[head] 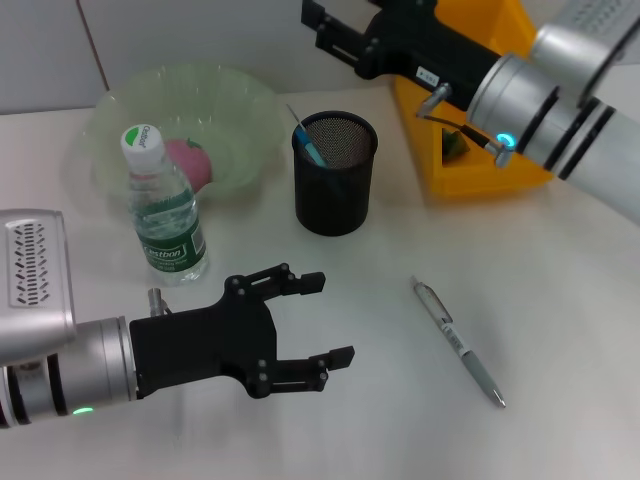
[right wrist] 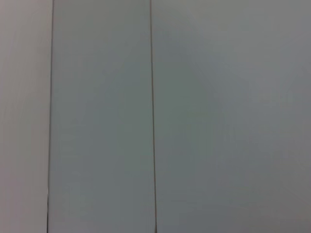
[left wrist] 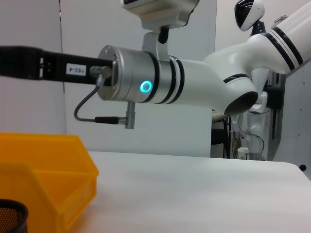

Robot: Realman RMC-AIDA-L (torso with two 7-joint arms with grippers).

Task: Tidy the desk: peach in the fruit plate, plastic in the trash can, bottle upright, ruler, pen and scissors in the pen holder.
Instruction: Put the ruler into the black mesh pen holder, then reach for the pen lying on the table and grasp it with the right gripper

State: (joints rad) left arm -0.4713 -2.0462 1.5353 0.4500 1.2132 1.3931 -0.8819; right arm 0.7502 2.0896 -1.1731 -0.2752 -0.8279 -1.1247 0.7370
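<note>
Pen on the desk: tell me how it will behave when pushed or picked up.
The pen looks slim and round, so a sideways nudge would probably roll it. It seems rigid and light. Lying flat on the desk, it leaves little height, so the open left gripper may slip off its smooth barrel.

Open table (head: pixel 560 330) is seen all around the pen (head: pixel 458 342), so it can be reached from any side. The pen holder (head: pixel 335 172) is flanked closely by the fruit plate (head: pixel 185 125) and upright bottle (head: pixel 164 212) on one side and the trash can (head: pixel 480 150) on the other
</note>
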